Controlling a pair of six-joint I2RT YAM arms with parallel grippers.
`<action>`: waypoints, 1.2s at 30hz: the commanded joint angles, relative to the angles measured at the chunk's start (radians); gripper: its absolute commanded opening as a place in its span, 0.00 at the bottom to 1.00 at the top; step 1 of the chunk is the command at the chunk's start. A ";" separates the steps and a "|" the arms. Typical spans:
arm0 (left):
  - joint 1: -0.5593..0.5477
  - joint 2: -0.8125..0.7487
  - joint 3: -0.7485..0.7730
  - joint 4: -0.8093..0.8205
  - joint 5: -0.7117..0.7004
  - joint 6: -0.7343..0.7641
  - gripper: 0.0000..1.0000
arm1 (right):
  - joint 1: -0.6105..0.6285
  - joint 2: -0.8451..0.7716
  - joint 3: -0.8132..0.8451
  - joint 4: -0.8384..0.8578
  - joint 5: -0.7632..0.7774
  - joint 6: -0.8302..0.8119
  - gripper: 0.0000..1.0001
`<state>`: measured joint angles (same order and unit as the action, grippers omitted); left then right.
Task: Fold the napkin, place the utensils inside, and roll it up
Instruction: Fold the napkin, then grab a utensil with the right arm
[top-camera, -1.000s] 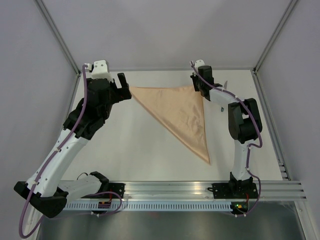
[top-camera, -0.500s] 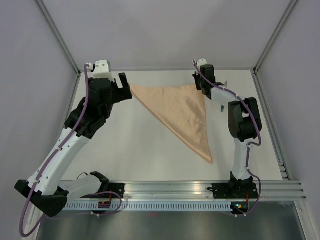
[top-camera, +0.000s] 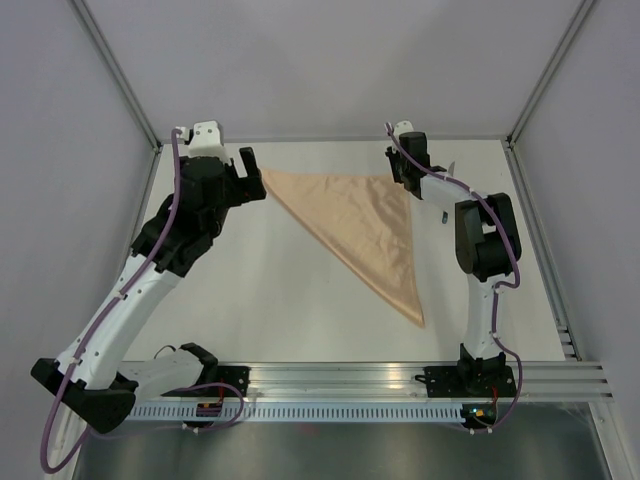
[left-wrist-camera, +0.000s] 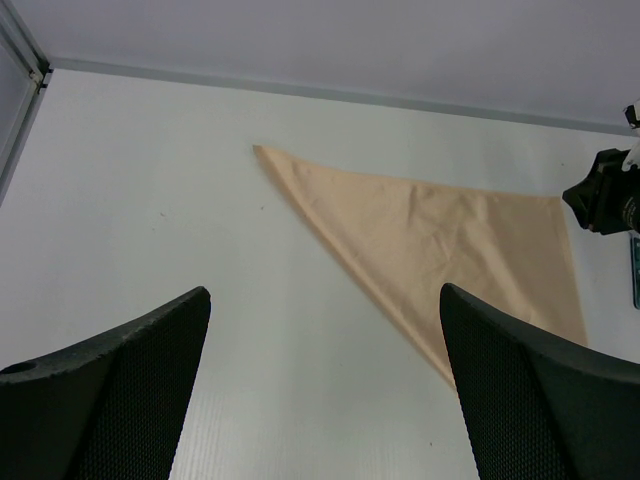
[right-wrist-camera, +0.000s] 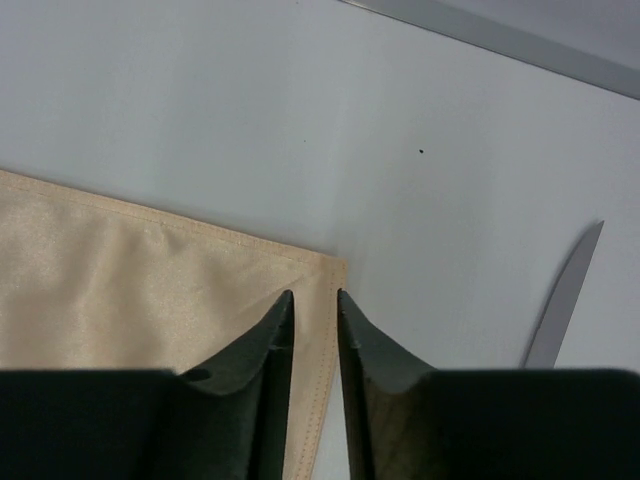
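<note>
Napkin (top-camera: 365, 225) lies as a folded triangle on the bench (top-camera: 280, 300), one point nearest. Left pincer (left-wrist-camera: 325, 295): wide apart, empty, beside its far left corner. Right pincer (right-wrist-camera: 312, 295): narrowly apart, straddling the far right corner's hem.

I saw a white table (top-camera: 300, 300) enclosed by plain pale grey walls (top-camera: 330, 60). Slanted aluminium posts (top-camera: 115, 70) stood at its back corners, a slotted aluminium rail (top-camera: 340, 375) ran along the near edge, and the light was soft and even.

text: none legible | labels: none | numbers: none | signs: none
</note>
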<state>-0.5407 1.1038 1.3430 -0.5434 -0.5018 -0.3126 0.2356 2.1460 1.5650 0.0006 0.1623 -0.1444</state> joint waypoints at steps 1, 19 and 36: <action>0.005 0.002 -0.011 0.031 0.014 0.001 1.00 | -0.009 0.031 0.046 -0.023 0.042 0.000 0.33; 0.008 -0.114 -0.163 0.106 0.078 -0.023 1.00 | -0.176 -0.087 -0.026 -0.225 0.081 0.180 0.57; 0.008 -0.157 -0.205 0.126 0.118 0.018 1.00 | -0.229 -0.066 -0.089 -0.300 0.111 0.278 0.55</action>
<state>-0.5381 0.9665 1.1408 -0.4553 -0.4072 -0.3126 0.0288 2.0766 1.4738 -0.2592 0.2523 0.1001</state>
